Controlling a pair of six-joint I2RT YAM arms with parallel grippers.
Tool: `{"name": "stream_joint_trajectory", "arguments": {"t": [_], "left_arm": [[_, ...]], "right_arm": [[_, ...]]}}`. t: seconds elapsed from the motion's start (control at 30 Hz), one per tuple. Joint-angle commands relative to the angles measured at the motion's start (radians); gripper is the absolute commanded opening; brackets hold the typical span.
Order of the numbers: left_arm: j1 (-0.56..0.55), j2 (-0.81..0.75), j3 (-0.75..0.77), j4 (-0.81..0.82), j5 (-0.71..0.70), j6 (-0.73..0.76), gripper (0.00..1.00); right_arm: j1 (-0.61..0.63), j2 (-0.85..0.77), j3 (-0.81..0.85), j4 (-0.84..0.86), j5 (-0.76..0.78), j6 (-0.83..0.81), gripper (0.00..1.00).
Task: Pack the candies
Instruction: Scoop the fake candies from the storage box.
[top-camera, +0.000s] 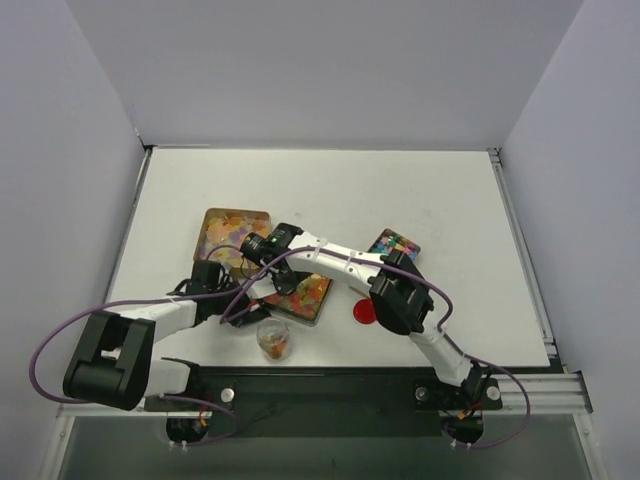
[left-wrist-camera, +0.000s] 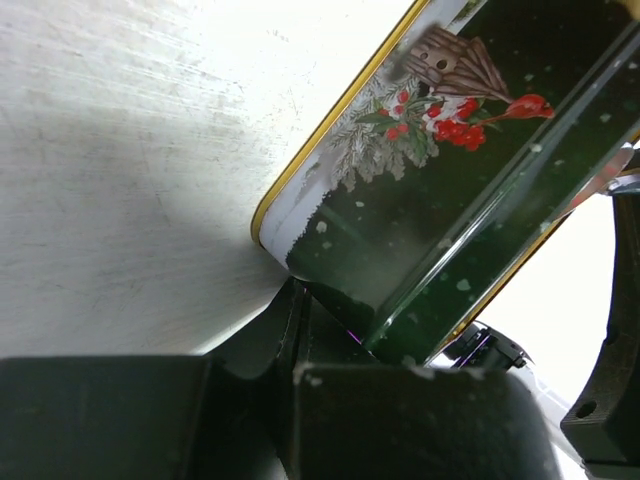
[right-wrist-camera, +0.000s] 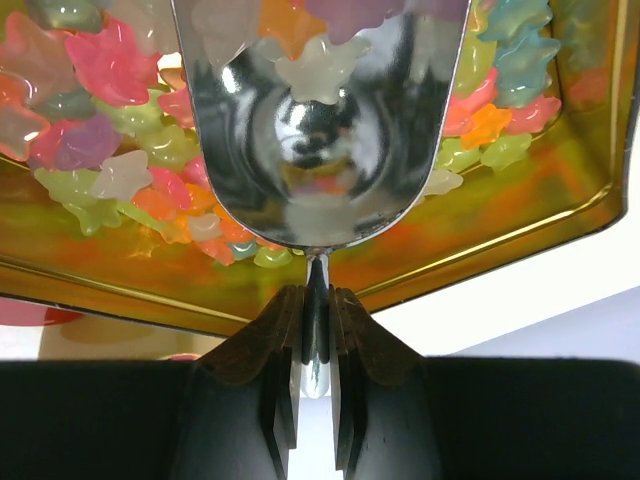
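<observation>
Top external view: nearest, by the arm bases, a clear cup (top-camera: 260, 334) stood on the white surface (top-camera: 330, 190) holding some candies (top-camera: 274, 345), and a red lid (top-camera: 365, 312) lay to its right. Just beyond, more candies filled a gold tin (top-camera: 298, 318). There the right gripper (right-wrist-camera: 316, 300) had its jaws clamped on the handle of a metal scoop (right-wrist-camera: 320, 120), its bowl over the sweets. The left gripper (left-wrist-camera: 300, 300) had its jaws shut against the outside of a tilted dark green tin (left-wrist-camera: 450, 200). Farther back lay a second gold tin (top-camera: 240, 225) and a multicoloured box (top-camera: 393, 245), then pale walls (top-camera: 330, 70) on three sides. From above, the arms (top-camera: 340, 262) hid both jaws, and which tin the left one touched was unclear.
</observation>
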Motion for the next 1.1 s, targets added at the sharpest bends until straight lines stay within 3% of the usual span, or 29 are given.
{"name": "stream_joint_trajectory", "arguments": {"t": [0.0,0.23,0.47,0.63,0.9,1.07], "left_arm": [[0.005,-0.023,0.010,0.063,-0.034,0.017,0.00],[0.008,-0.053,0.018,0.015,-0.040,0.062,0.00],[0.019,-0.081,0.053,-0.037,-0.038,0.125,0.00],[0.040,-0.109,0.079,-0.087,-0.003,0.201,0.00],[0.079,-0.133,0.208,-0.263,0.100,0.393,0.25],[0.146,-0.190,0.297,-0.415,0.130,0.520,0.33]], "right_arm": [[0.012,0.033,0.041,-0.032,-0.162,0.087,0.00],[-0.080,0.020,0.029,-0.004,-0.369,0.208,0.00],[-0.151,-0.106,-0.177,0.186,-0.462,0.170,0.00],[-0.177,-0.163,-0.260,0.231,-0.515,0.152,0.00],[-0.213,-0.241,-0.341,0.327,-0.562,0.170,0.00],[-0.230,-0.284,-0.338,0.338,-0.561,0.190,0.00]]}}
